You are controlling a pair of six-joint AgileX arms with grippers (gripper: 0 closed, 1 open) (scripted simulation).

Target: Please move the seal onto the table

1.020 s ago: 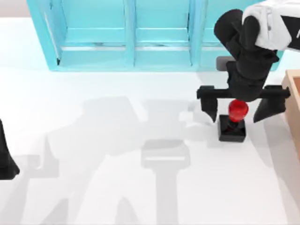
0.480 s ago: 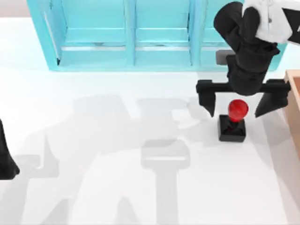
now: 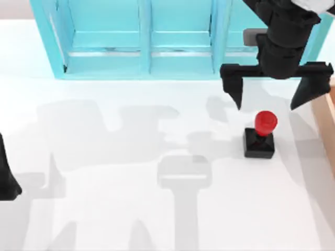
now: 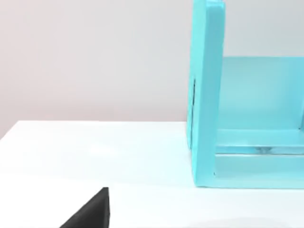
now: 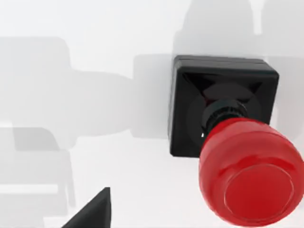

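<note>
I see a turquoise cabinet (image 3: 141, 39) standing along the far edge, its three bays open toward me and split by upright dividers. Its side wall (image 4: 205, 95) rises near my left wrist camera. A tan wooden box (image 3: 325, 117) sits at the right edge.

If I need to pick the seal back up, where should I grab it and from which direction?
Probably by the red knob, coming straight down from above. The seal stands upright on the table, knob on top, and the open right gripper hangs nearby.
</note>
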